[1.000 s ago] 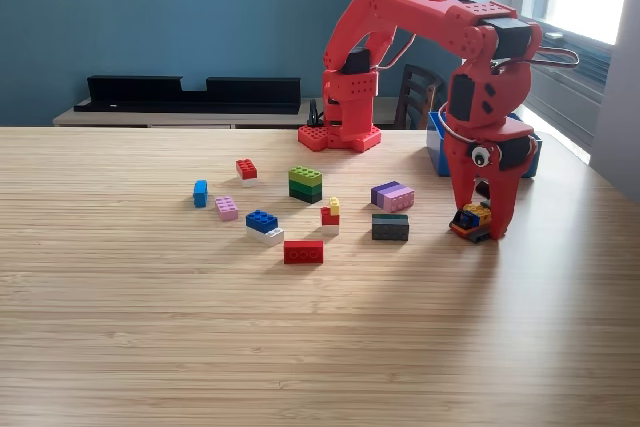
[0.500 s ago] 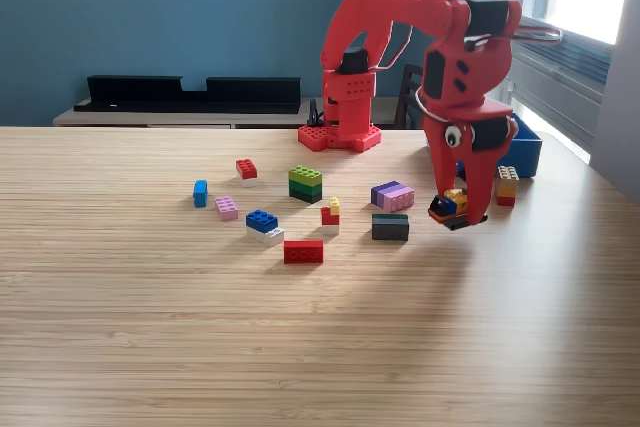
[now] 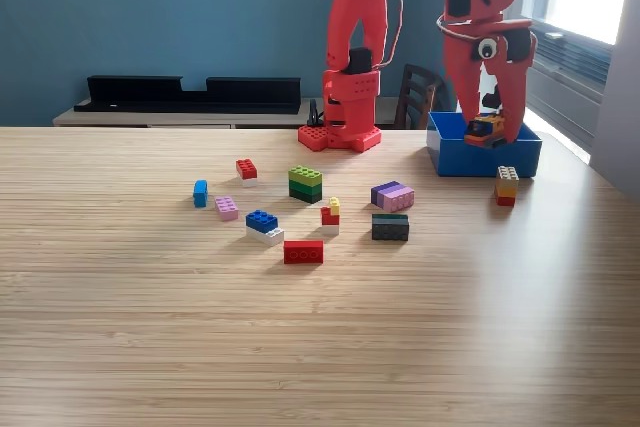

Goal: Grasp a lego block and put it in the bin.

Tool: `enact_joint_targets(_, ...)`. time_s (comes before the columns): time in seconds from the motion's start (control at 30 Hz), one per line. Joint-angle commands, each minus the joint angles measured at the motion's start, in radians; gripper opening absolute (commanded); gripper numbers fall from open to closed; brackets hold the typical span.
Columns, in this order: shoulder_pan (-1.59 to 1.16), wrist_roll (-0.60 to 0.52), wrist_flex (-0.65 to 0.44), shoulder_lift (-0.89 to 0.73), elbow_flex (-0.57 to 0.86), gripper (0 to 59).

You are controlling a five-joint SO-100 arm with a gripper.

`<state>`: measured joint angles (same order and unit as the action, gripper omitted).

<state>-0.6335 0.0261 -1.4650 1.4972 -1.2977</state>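
- Lego block (image 3: 485, 128), a small stack with orange and yellow showing, is held in the pincer (image 3: 490, 130), which is closed around it from above.
- The block is seen raised off the tabletop (image 3: 320, 347), still in front of the bin (image 3: 484, 158) and about level with its rim; it is not yet between the walls.
- The grasp is judged done; the carry over the bin and the release into it are left for this block.
- Many other blocks are left outside the bin: a beige, orange and red stack (image 3: 507, 186) lies just in front of it in the exterior view, and the rest are scattered well apart from it toward that view's left.
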Motion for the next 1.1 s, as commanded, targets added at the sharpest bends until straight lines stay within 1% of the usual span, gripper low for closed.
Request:
enact_joint_targets(0.03,-0.15,-0.028,-0.06,0.189,0.025,0.0)
enact_joint_targets(0.2,-0.281,-0.061,-0.123,0.192,0.058,0.0)
enact_joint_targets(0.37,-0.408,-0.103,-0.179,0.192,0.052,0.0)
enact_joint_targets(0.6,-0.537,-0.106,-0.235,0.19,0.026,0.0)
enact_joint_targets(0.77,-0.614,-0.117,-0.238,0.19,-0.054,0.0)
enact_joint_targets(0.9,-0.617,-0.126,-0.236,0.186,-0.092,0.0)
enact_joint_targets(1.03,-0.621,-0.109,-0.232,0.186,-0.138,0.4)
enact_joint_targets(1.07,-0.621,-0.101,-0.232,0.186,-0.144,3.4)
enact_joint_targets(1.1,-0.621,-0.094,-0.233,0.186,-0.149,4.8)
